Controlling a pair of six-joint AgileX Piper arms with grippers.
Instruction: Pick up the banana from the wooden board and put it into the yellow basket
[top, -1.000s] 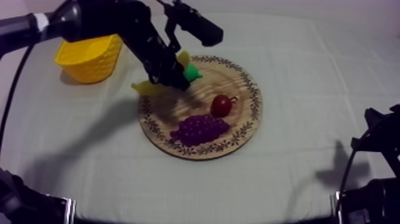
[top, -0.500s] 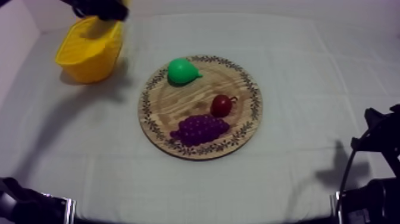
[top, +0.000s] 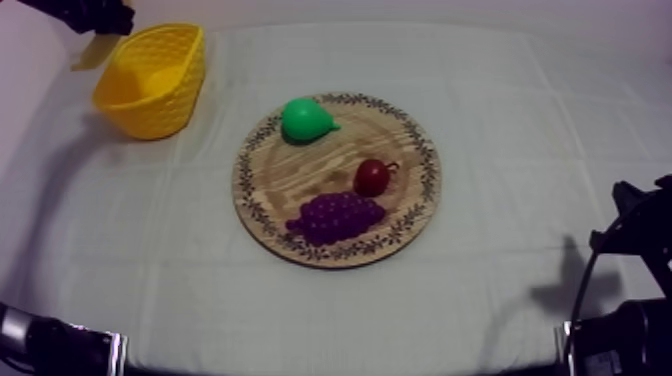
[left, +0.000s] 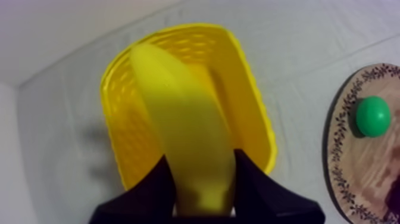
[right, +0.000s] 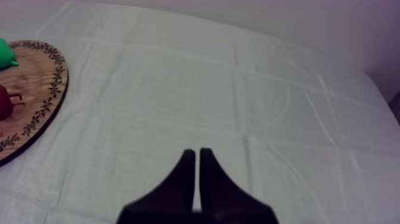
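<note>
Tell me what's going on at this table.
The left gripper is shut on the banana and holds it up at the yellow basket; the banana is not yet dropped in. The pear, the small red fruit and the grapes lie on the wooden board. The right gripper is shut on nothing, over bare cloth beside the board.
</note>
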